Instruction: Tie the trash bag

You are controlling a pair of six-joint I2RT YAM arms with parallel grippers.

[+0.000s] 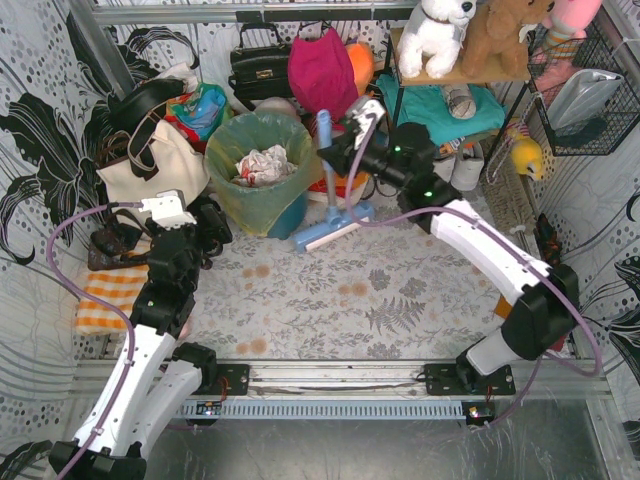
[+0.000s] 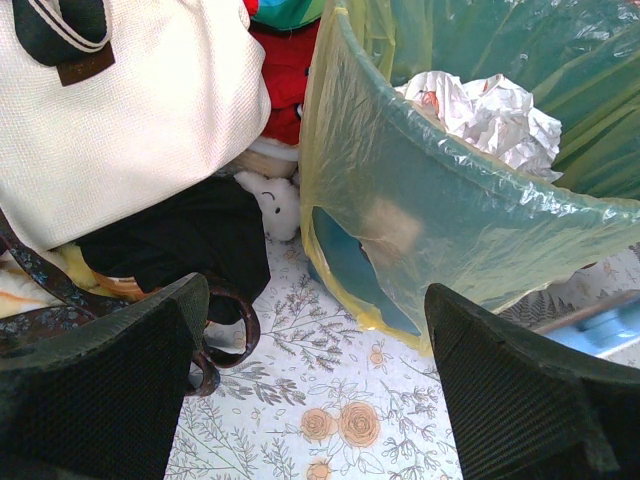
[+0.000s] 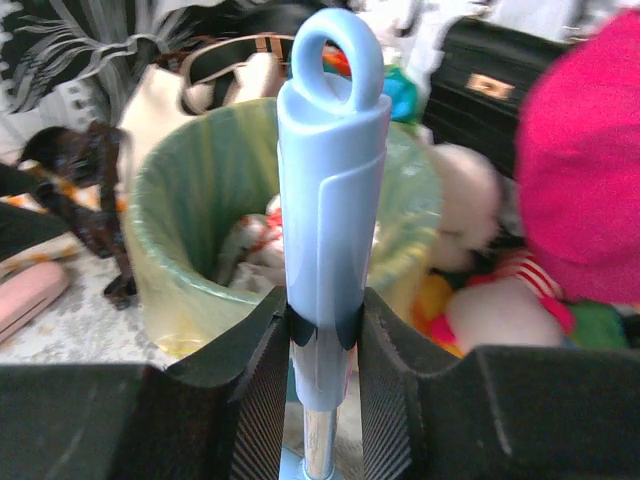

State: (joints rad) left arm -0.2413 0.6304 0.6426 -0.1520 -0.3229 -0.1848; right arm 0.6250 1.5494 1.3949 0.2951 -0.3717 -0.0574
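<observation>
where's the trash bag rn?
Top view, back left of centre: the trash bag lines the teal bin, between the cream tote on its left and the blue handle on its right.

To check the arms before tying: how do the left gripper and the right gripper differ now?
The left gripper is open; the right gripper is shut. The left gripper holds nothing; the right gripper clamps a blue handle. Both are close to the trash bag.
</observation>
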